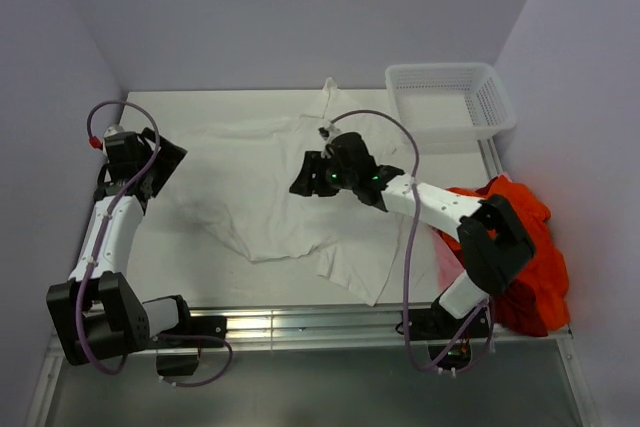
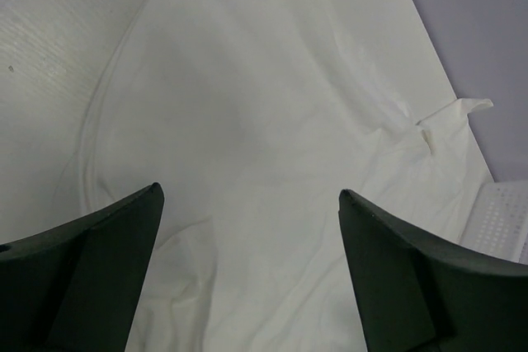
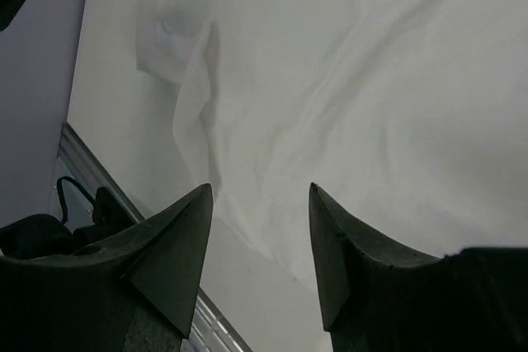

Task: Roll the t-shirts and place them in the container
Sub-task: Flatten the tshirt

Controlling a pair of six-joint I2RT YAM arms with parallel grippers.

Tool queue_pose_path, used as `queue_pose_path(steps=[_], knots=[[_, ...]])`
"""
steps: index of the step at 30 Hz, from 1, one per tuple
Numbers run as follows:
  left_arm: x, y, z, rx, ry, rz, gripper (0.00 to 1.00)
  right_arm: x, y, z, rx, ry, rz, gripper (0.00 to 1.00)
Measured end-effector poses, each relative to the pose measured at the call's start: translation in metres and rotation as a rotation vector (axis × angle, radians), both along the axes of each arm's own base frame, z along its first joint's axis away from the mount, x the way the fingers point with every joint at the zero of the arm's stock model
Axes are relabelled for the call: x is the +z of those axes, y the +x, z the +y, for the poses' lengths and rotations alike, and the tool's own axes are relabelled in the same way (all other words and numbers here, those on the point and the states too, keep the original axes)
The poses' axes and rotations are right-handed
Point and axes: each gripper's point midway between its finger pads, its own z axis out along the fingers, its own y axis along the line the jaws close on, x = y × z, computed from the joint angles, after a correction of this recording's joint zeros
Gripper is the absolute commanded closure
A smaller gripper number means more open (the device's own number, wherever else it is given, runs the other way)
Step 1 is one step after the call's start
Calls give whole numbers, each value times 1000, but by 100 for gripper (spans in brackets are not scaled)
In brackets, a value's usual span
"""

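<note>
white t-shirt lies spread flat, wrinkled, on the table, likely laid out for rolling. orange-red t-shirts sit heaped at the right edge, probably queued. left gripper is spread wide at the white shirt's left edge, empty. right gripper is partly spread above the shirt's middle, pinching nothing.

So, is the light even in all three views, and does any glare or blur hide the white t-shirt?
Top external view: soft, even light, glare only on the metal rail at the near edge, and the white t-shirt barely stands out from the pale table. Left wrist view: sharp, but the folds are faint. Right wrist view: dimmer and greyer, its jaws nearly black; no blur.
</note>
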Motion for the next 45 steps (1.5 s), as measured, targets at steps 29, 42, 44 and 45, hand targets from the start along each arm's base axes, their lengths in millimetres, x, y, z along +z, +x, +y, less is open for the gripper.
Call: queue_pose_path(steps=[29, 42, 44, 45], knots=[[33, -51, 9, -57, 86, -19, 9, -90, -4, 213, 200, -95, 28, 47], [38, -56, 12, -63, 135, -26, 9, -99, -11, 222, 211, -108, 35, 100], [38, -57, 12, -64, 136, -24, 9, -100, -12, 223, 218, -102, 25, 100], [38, -57, 13, -65, 138, -24, 9, -101, -14, 224, 224, -98, 17, 100]])
